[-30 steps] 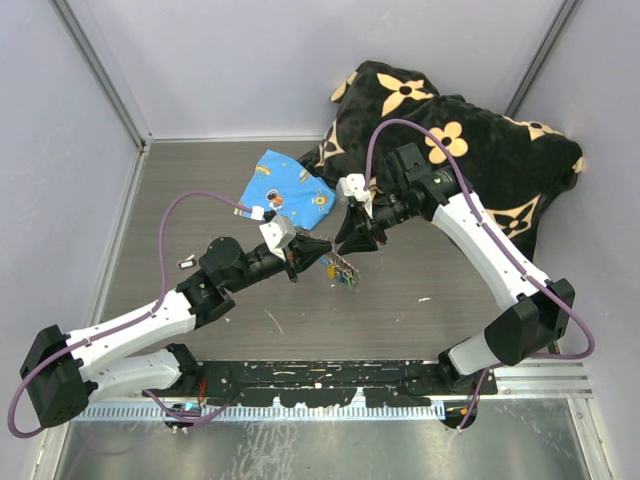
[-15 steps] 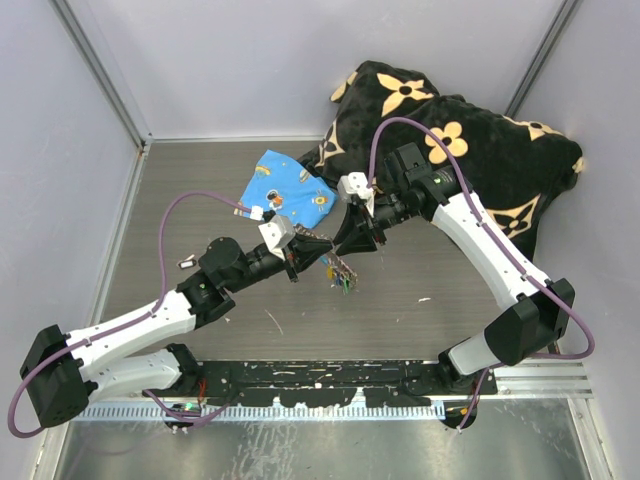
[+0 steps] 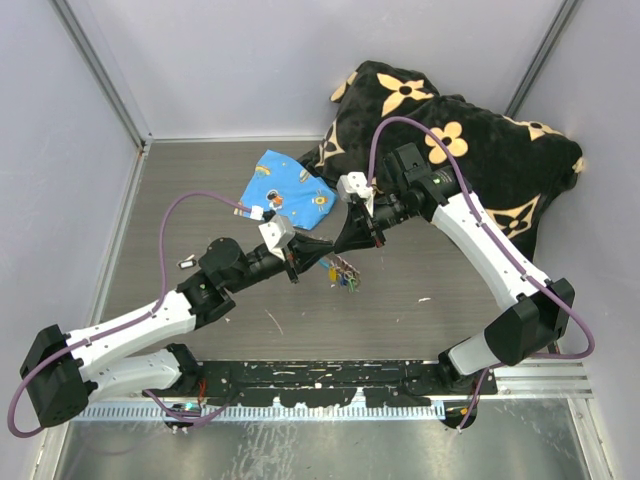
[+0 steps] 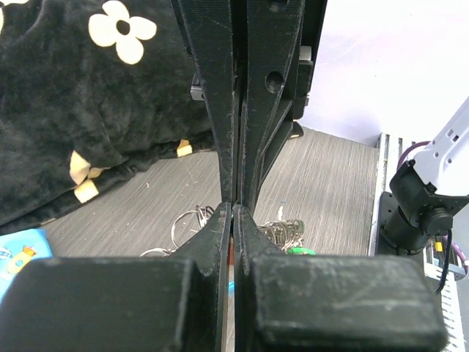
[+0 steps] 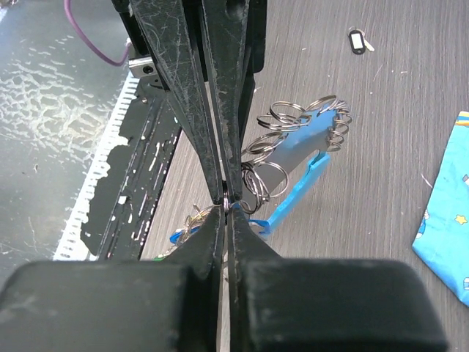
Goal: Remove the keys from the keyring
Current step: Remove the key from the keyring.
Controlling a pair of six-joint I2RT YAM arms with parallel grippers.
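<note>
The keyring (image 3: 346, 272) hangs above the table between my two grippers, a bunch of thin metal rings with a light-blue curved piece (image 5: 297, 192). In the right wrist view the rings (image 5: 297, 121) trail off behind the fingertips. A green key head (image 4: 297, 251) shows among the rings (image 4: 281, 231) in the left wrist view; the other keys are hard to make out. My left gripper (image 3: 327, 250) and right gripper (image 3: 343, 245) meet tip to tip, both shut on a ring of the keyring. The same tip-to-tip hold shows in both wrist views, for the left gripper (image 4: 233, 210) and the right gripper (image 5: 226, 208).
A blue printed cloth (image 3: 285, 190) lies just behind the grippers, also at the right wrist view's edge (image 5: 448, 235). A black flower-patterned blanket (image 3: 480, 150) fills the back right. A small black tag (image 3: 185, 263) lies on the table at the left.
The grippers have stayed at the same spot, and the right one has closed. The hanging bunch of rings and keys has swung slightly below them.
</note>
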